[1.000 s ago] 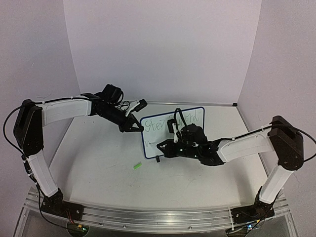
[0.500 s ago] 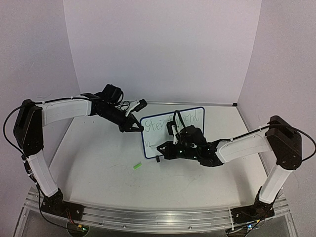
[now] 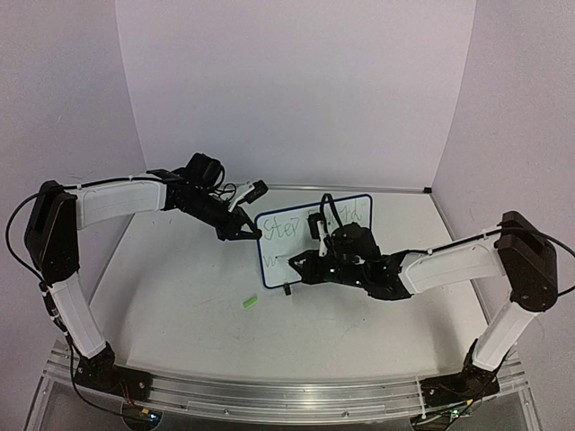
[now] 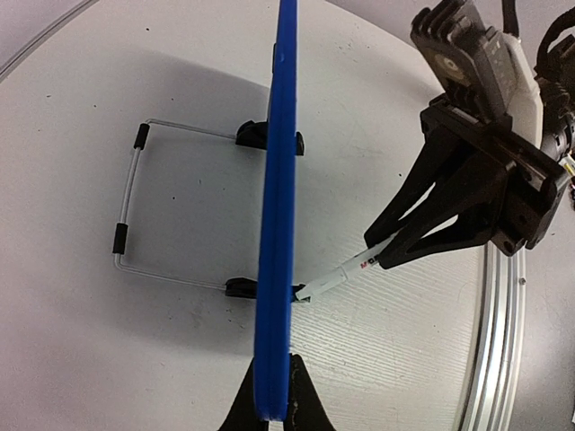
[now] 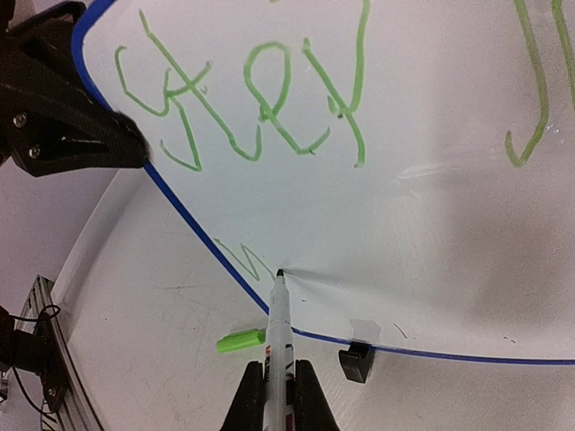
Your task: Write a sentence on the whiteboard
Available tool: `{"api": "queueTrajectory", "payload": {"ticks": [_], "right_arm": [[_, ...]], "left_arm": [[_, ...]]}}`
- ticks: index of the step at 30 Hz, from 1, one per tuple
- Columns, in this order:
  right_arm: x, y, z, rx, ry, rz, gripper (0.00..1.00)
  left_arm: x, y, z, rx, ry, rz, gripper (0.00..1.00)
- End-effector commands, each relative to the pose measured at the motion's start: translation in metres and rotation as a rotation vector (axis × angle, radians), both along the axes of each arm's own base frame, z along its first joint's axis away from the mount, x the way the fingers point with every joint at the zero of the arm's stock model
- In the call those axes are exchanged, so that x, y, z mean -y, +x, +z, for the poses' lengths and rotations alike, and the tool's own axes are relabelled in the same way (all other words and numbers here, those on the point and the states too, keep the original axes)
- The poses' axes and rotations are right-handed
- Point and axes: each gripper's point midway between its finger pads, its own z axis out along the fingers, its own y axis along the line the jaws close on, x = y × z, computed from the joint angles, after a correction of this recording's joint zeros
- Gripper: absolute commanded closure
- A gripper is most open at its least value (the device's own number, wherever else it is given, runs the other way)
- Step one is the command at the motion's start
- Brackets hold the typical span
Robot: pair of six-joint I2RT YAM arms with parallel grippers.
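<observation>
Top external view has the whiteboard (image 3: 277,244) standing near the middle of the table (image 3: 180,296), right between the two arms. The left gripper (image 3: 243,232) has its jaws pinched on the board's left edge, and from the left wrist cam you can see a finger on each side of the blue frame, with the wire stand (image 4: 130,206) poking out behind. The right gripper (image 3: 305,267) sits in front of the board with its jaws squeezed tight on a marker (image 5: 278,332), tip touching the lower left of the white surface. The sentence (image 5: 243,108) is green; the top line reads "Step" plus more I can't make out, and there's a small squiggle just left of the tip. A green cap (image 3: 249,303) is lying on the table in front of the board.
</observation>
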Motion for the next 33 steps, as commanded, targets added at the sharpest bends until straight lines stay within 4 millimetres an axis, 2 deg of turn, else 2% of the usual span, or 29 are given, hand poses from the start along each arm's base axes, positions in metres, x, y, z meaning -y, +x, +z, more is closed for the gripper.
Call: {"api": "queueTrajectory", "payload": {"ticks": [1, 10, 14, 19, 33], "right_arm": [[0.001, 0.014, 0.043, 0.093, 0.050, -0.048, 1.00], [0.000, 0.008, 0.037, 0.076, 0.042, -0.018, 1.00], [0.005, 0.001, 0.040, 0.082, 0.054, -0.001, 1.00], [0.013, -0.003, 0.035, 0.072, 0.047, -0.014, 1.00], [0.003, 0.003, 0.019, 0.042, 0.032, -0.013, 1.00]], "left_arm": [[0.002, -0.001, -0.013, -0.006, 0.054, -0.005, 1.00], [0.002, -0.001, -0.012, -0.005, 0.054, -0.005, 1.00], [0.002, -0.001, -0.012, -0.004, 0.055, -0.005, 1.00], [0.002, -0.001, -0.013, -0.006, 0.055, -0.005, 1.00], [0.001, 0.000, -0.013, -0.006, 0.057, -0.002, 1.00]]}}
